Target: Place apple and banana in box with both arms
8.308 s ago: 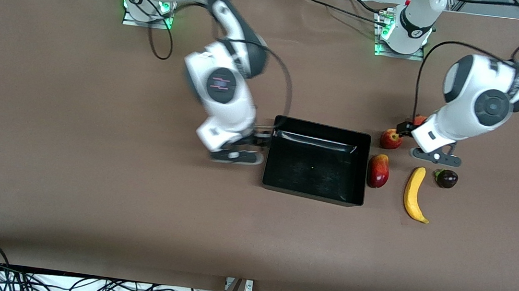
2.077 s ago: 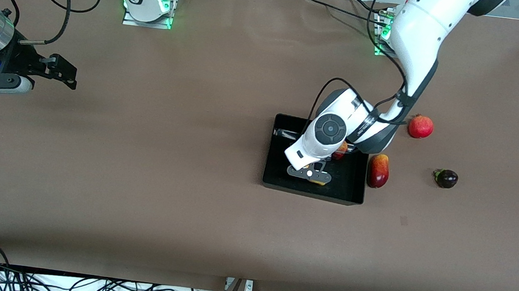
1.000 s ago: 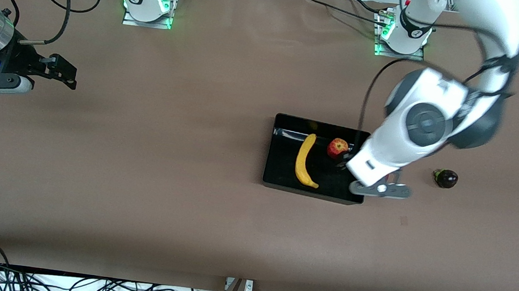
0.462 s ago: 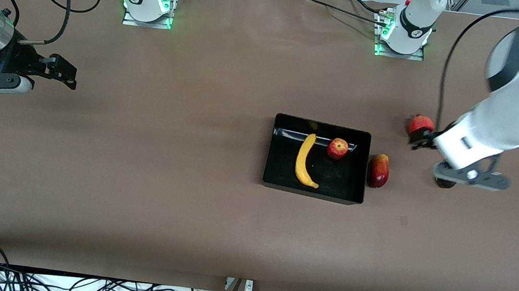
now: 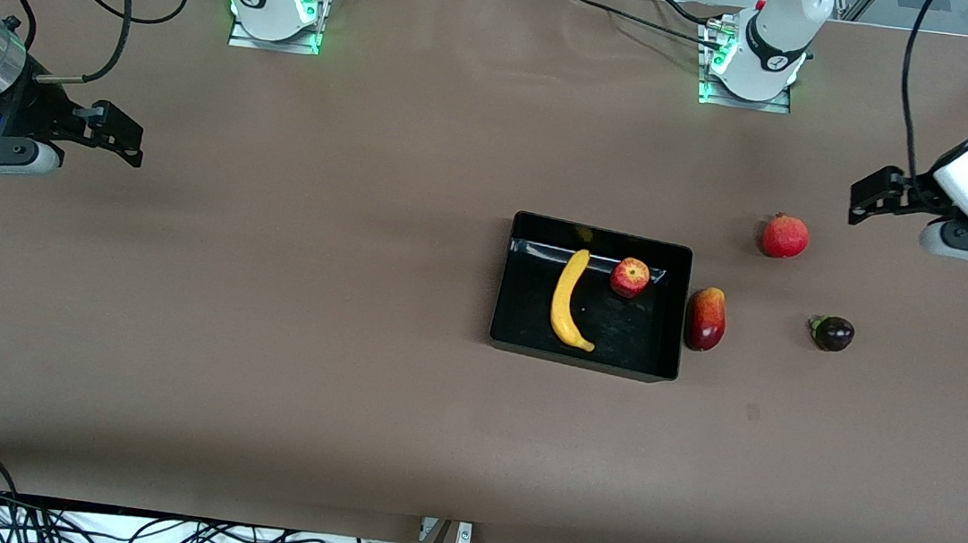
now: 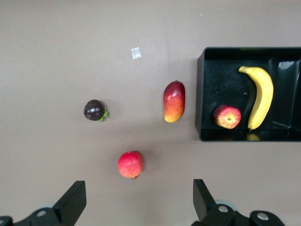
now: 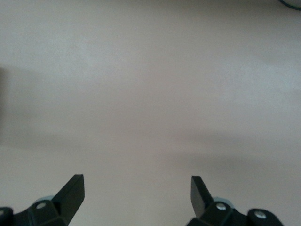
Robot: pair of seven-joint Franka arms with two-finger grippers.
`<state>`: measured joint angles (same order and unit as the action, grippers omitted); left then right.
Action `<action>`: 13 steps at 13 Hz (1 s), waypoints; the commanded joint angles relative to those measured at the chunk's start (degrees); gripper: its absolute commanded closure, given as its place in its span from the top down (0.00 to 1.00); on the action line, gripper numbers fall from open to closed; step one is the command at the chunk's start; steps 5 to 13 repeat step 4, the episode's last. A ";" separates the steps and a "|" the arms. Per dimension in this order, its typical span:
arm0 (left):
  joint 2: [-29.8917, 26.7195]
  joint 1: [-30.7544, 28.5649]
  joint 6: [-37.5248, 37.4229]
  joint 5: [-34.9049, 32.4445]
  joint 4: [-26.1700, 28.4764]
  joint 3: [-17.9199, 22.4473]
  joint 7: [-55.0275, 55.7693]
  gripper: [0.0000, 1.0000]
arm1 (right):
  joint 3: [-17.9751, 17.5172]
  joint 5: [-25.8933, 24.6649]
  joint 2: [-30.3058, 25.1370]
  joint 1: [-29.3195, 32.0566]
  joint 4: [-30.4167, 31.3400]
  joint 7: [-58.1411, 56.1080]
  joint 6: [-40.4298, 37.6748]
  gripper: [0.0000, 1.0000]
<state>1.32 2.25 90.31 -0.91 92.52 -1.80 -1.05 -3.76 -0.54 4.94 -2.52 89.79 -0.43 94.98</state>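
The right gripper [image 5: 116,134] is held over bare bench [image 5: 304,360] at the right arm's end, its fingers [image 7: 70,190] spread apart and empty. In the black box [image 5: 583,358] near the middle of the bench, the banana [image 5: 569,298] and the apple [image 5: 629,278] are seen lying apart. Just beside the box's wall an oval red-yellow fruit [image 5: 706,318] is found, with a plain red round fruit [image 5: 784,236] and a dark purple fruit [image 5: 832,332] toward the left arm's end. The left gripper [image 5: 874,194] is held over bare bench there, fingers [image 6: 73,200] apart, empty.

The right pincer [image 7: 136,193] hangs over bare brown table [image 7: 150,94], its fingers [image 7: 70,190] spread wide.
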 commanded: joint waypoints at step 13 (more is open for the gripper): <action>-0.88 -0.23 1.36 1.35 1.78 0.40 -0.80 1.00 | -0.81 -0.08 0.42 0.76 -1.11 0.17 -0.32 1.00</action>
